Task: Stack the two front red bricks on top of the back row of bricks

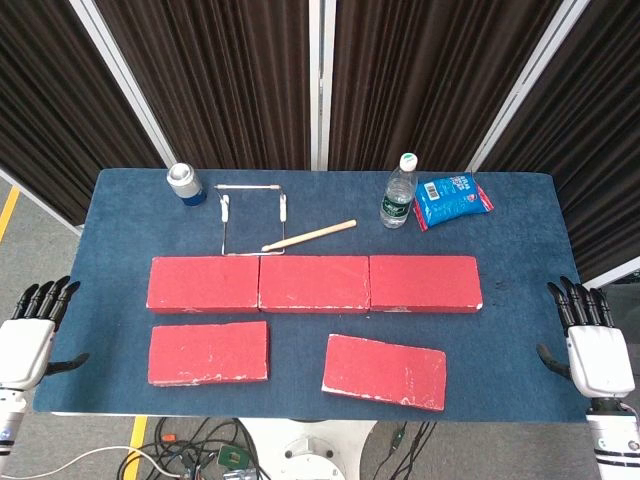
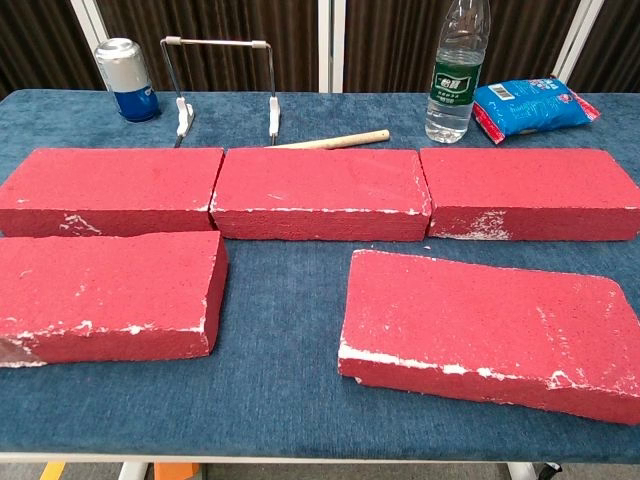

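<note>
Overhead, in the head view, a dark blue cloth-covered table (image 1: 120, 200) is seen, with three red rectangular bricks laid end to end as a back row (image 1: 315, 284) across its middle. Nearer the front edge, the front left red brick (image 1: 208, 352) lies square to the row, while the front right red brick (image 1: 384, 371) lies slightly skewed; both are apart from the row and from each other. Behind the row, a silver and blue drink can (image 1: 185, 185) stands upright, a thin metal wire frame (image 1: 254, 213) sits beside it, and a pale wooden stick (image 1: 309, 235) lies angled just right of the frame. A clear plastic water bottle with a white cap and green label (image 1: 398, 192) stands upright, just beside a blue snack packet (image 1: 453, 199) whose white lettering cannot be read. The left hand (image 1: 28, 340) is held off the table's left edge and the right hand (image 1: 596, 350) off its right edge; each is empty, with fingers extended and apart.

From the chest view, neither hand is shown. The back row (image 2: 318, 190) is seen touching end to end, with the front left brick (image 2: 105, 295) and front right brick (image 2: 490, 330) flat on the cloth before it. The bottle's label (image 2: 455, 85) bears print too small to read, and the liquid level cannot be told.
</note>
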